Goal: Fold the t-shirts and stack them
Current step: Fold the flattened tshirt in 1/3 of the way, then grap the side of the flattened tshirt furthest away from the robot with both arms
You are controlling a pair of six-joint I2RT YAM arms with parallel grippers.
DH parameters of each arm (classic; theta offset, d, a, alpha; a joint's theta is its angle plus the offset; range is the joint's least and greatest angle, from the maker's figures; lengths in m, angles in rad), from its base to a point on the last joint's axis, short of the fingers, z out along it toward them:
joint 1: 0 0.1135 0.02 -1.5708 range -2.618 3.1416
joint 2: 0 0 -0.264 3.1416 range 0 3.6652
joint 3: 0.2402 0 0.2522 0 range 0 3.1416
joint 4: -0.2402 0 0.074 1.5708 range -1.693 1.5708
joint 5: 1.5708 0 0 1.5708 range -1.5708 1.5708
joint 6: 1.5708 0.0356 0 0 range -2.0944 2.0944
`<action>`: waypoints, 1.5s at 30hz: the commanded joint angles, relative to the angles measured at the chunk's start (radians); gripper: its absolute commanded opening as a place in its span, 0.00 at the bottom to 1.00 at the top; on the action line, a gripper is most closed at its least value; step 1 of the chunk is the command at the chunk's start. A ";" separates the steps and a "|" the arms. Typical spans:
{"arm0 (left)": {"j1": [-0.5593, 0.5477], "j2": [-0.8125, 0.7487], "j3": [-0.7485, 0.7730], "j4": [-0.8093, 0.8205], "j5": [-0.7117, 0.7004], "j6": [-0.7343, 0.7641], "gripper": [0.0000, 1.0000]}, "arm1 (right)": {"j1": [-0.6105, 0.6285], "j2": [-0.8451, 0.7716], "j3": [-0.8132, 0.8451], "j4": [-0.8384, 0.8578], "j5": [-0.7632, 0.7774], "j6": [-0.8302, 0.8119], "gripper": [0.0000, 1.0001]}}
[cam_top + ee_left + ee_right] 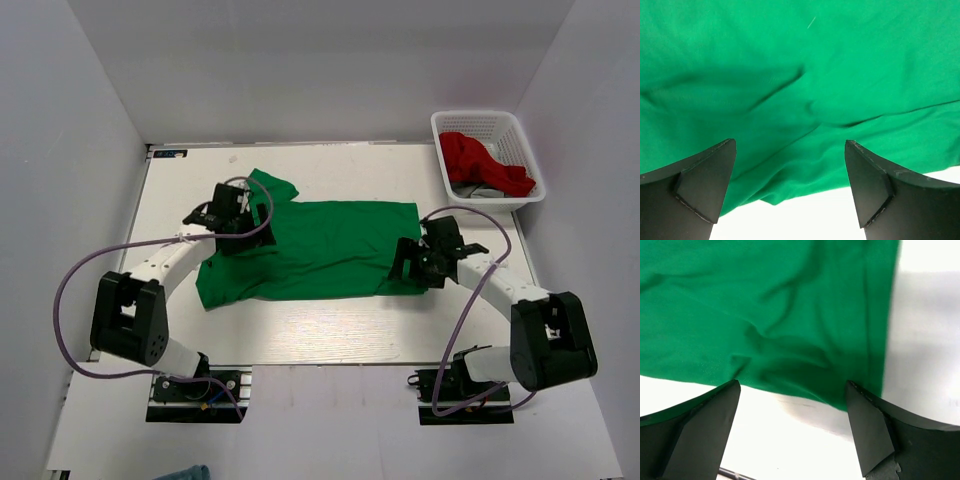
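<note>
Top external view.

A: Where is the green t-shirt lying?

B: It is lying spread out on the white table, about in the middle, its sleeves pointing left and its straight hem facing right. One sleeve is sticking out toward the far edge, the other toward the near left.

A: And the red t-shirt?

B: It is sitting crumpled in the white basket at the far right corner, well apart from the green one.

A: What is the left gripper doing?

B: It is hanging over the sleeve end of the green shirt, just beside the far sleeve. In the left wrist view its two dark fingers are standing wide apart with nothing between them. Wrinkled green cloth is filling most of that picture, and a strip of bare table is showing beneath the cloth's edge.

A: Is it touching the cloth?

B: No, it is hanging clear above it.

A: And the right gripper?

B: It is hovering at the near right corner of the shirt, by the hem. In the right wrist view its fingers are also standing spread, gripping nothing. The hem corner is lying bunched just ahead of them, with white table showing on the right and below.
</note>
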State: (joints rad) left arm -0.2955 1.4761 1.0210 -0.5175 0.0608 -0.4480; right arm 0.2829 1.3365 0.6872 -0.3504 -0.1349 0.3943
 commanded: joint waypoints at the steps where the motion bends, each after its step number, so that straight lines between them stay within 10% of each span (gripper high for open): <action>1: 0.004 -0.003 -0.073 0.068 0.016 -0.063 0.99 | -0.002 -0.034 -0.051 -0.038 0.067 0.038 0.90; 16: 0.019 0.196 0.027 0.080 -0.102 -0.063 0.99 | -0.005 -0.086 -0.135 -0.042 0.130 0.089 0.90; 45: 0.019 0.559 0.744 0.015 -0.341 0.055 0.99 | -0.005 -0.304 0.093 -0.065 0.377 0.049 0.90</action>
State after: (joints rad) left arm -0.2825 1.9900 1.5997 -0.4561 -0.1726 -0.4103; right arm 0.2817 1.0279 0.7048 -0.4461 0.1455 0.4381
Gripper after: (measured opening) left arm 0.991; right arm 0.904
